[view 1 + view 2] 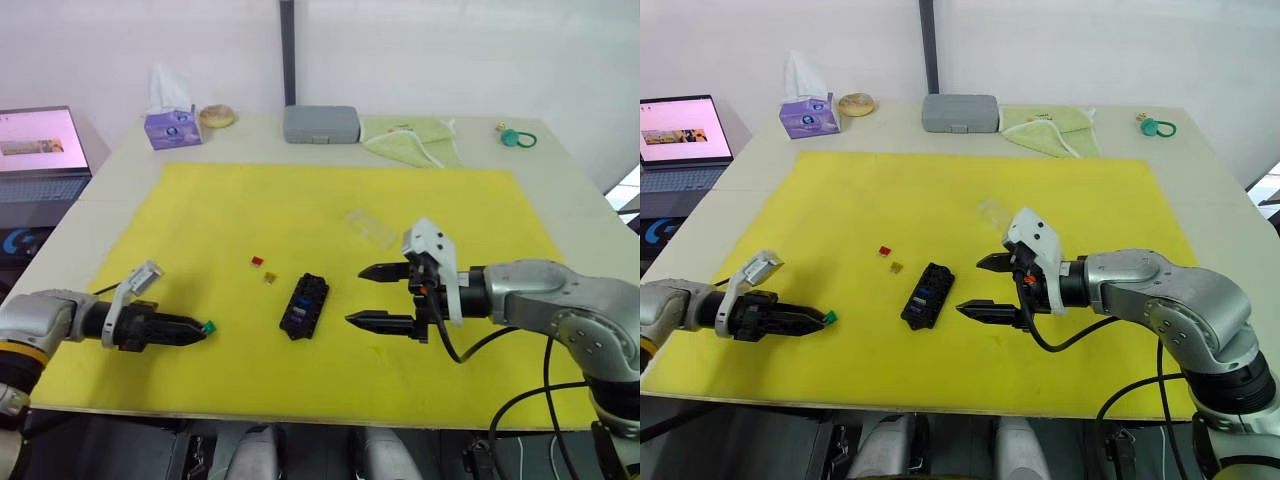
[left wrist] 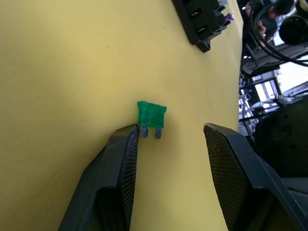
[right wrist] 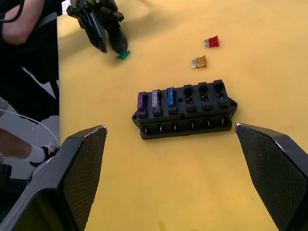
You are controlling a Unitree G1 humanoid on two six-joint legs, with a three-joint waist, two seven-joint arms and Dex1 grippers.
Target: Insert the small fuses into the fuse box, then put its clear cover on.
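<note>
The black fuse box (image 1: 304,305) lies mid-mat, with purple, grey and teal fuses seated in three slots at one end (image 3: 155,100). Its other slots are bare. A red fuse (image 1: 257,261) and an orange fuse (image 1: 269,277) lie loose just left of it. A green fuse (image 2: 152,115) sits on the mat, between the fingertips of my part-open left gripper (image 2: 171,130), left of the box. My right gripper (image 1: 358,296) hovers wide open just right of the box, holding nothing. The clear cover (image 1: 371,227) rests on the mat behind it.
The yellow mat (image 1: 300,200) covers most of the table. Along the far edge are a grey case (image 1: 320,124), a green cloth (image 1: 410,138), a tissue box (image 1: 172,128) and a green ring (image 1: 518,138). A laptop (image 1: 40,150) stands at the far left.
</note>
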